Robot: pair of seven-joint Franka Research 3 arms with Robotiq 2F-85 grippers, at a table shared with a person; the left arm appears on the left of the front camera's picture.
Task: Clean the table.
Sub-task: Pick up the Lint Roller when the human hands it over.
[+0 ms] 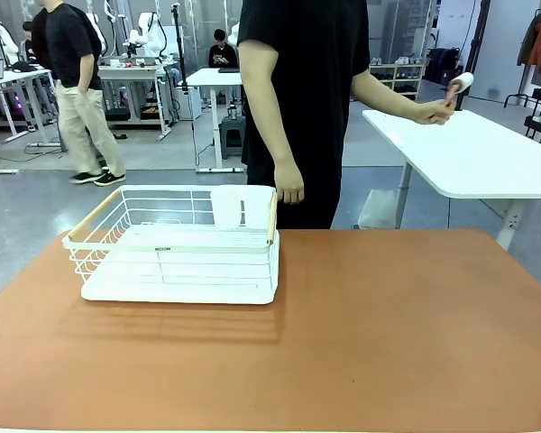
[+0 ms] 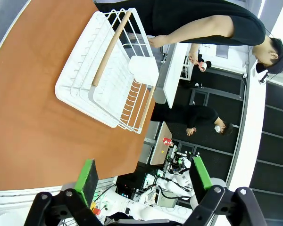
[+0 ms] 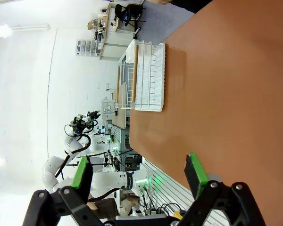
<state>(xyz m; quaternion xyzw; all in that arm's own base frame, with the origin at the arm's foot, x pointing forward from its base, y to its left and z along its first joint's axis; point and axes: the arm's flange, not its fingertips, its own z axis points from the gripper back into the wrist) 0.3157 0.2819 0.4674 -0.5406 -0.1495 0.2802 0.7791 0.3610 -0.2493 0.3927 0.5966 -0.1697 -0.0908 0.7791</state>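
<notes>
Bright even light, faint shadow on table (image 1: pixel 361 343), wrist views edge-warped

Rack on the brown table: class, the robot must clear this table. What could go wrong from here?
1. The person's hand hangs by the rack's far corner; an arm reaching there might strike it.
2. The rack sits on a white tray; lifted by one wooden handle, it may tilt, and the tray may stay behind.
3. The rack is wide; the left arm's open fingers likely cannot span it.
</notes>
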